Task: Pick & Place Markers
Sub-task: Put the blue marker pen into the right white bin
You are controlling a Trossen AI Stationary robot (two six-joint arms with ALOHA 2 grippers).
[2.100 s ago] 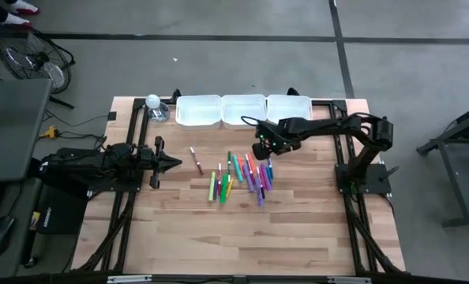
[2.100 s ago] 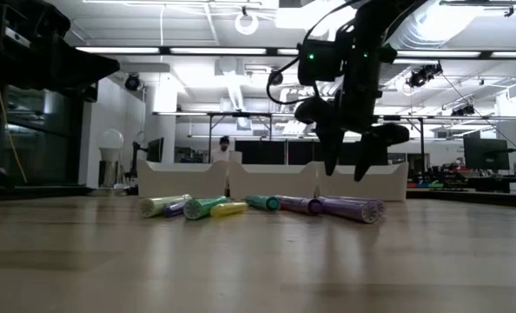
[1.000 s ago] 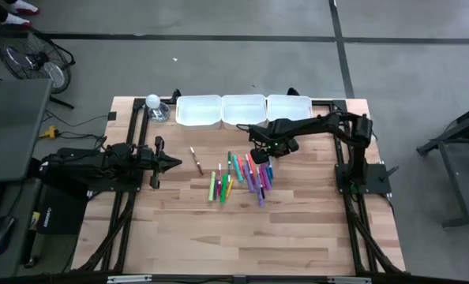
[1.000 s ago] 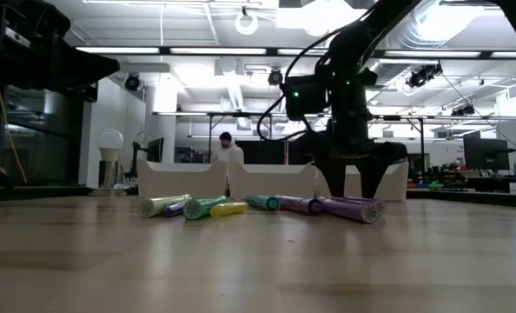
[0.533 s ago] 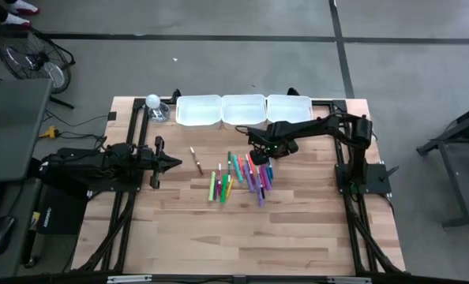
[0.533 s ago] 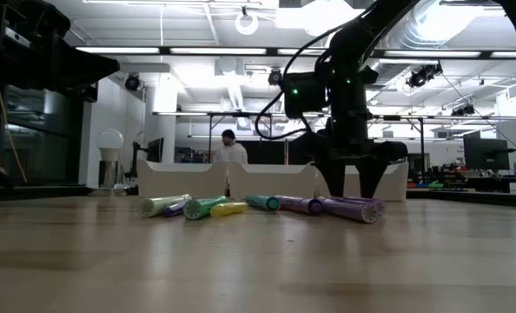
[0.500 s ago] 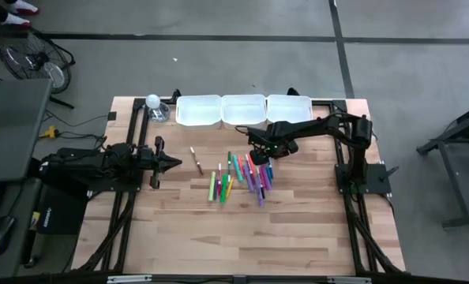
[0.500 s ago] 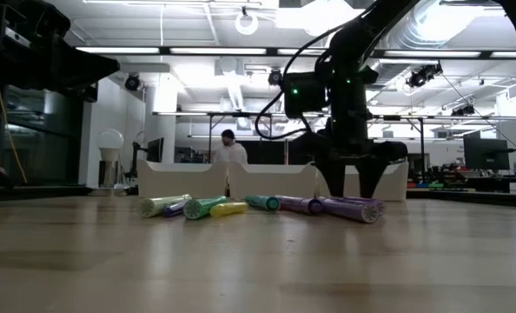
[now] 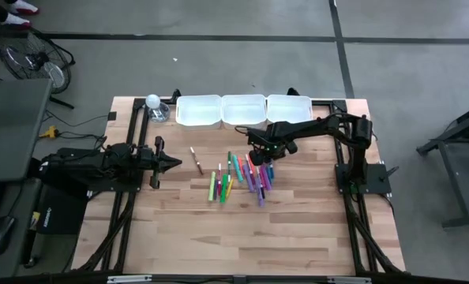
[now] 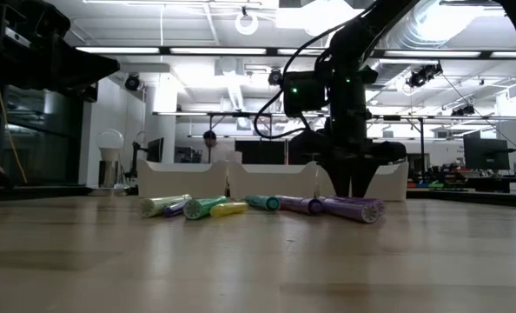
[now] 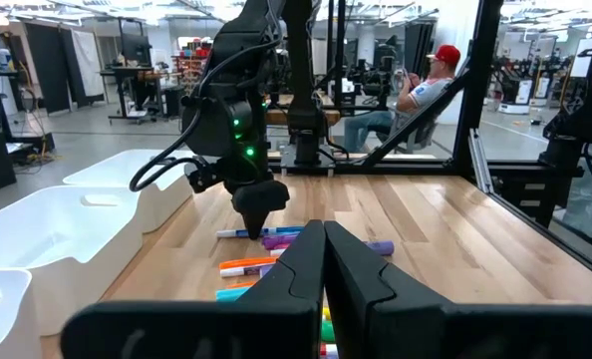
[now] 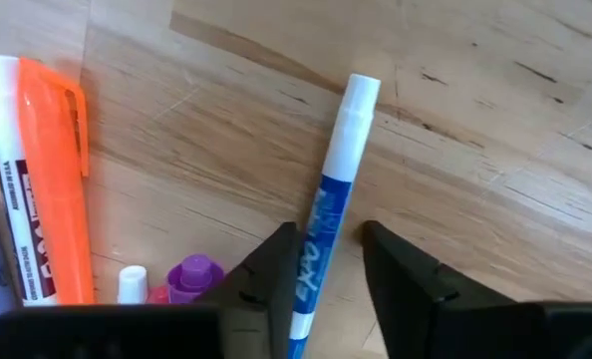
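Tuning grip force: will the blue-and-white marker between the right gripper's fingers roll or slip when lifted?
The blue-and-white marker looks round and smooth, so probably rolls if nudged. It looks stiff and likely light. The right gripper straddles its barrel near one end, so it may tilt.

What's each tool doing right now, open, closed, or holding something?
Left tool: closed, empty, parked at the table's left side.
Right tool: down at the marker pile, partly open and closing around the blue-and-white marker lying on the table.

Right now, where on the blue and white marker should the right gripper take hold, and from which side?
Grip the blue and white marker on its printed blue barrel, coming straight down from above. It lies flat on the table with bare wood on both long sides, and the right gripper already straddles it there, fingers across its width.
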